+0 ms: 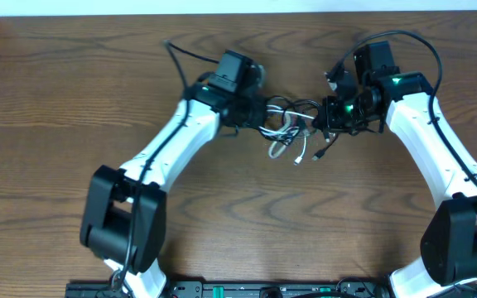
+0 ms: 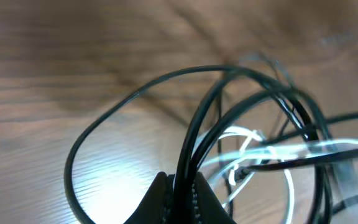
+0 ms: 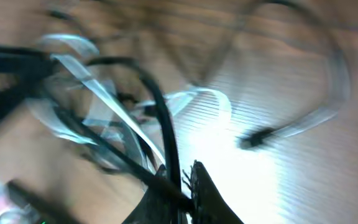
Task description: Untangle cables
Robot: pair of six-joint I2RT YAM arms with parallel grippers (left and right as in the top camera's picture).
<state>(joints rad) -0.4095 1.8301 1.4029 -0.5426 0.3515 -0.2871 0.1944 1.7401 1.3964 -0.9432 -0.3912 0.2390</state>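
One broad, brown wood-grain table (image 1: 48,190) carried the whole job. Over it the white-shelled, black-jointed left arm (image 1: 168,136) and its twin, the right arm (image 1: 437,141), bent inward from opposite sides and met near the far centre. I judged that this stance let them pull against each other.

The black two-finger left gripper (image 2: 182,190) was clamped shut on the thin, flexible black cord (image 2: 194,124). Its wrist view showed two runs of that cord going down between the closed fingers, with a wide loop standing off the wood to one side. The matching right gripper (image 3: 182,186) was likewise closed. Its wrist view was blurred but appeared to show the black cord pinched at its tips as well. Holding one cord at two places would make sense, since drawing it taut could open the loops.

Between the two grippers, reaching both, sat the tangle (image 1: 292,124) of the two cords, just beyond the table's middle. The thin, glossy white cord (image 2: 288,186) wound through the black loops. As far as I could tell neither gripper held it, which would leave it free to slip out.

Smallest of all, a white plug (image 1: 298,157) and a black plug (image 1: 321,153) trailed from the near side of the tangle and hung loose above the wood. The cords looked fully knotted, so the untangling seemed barely begun.
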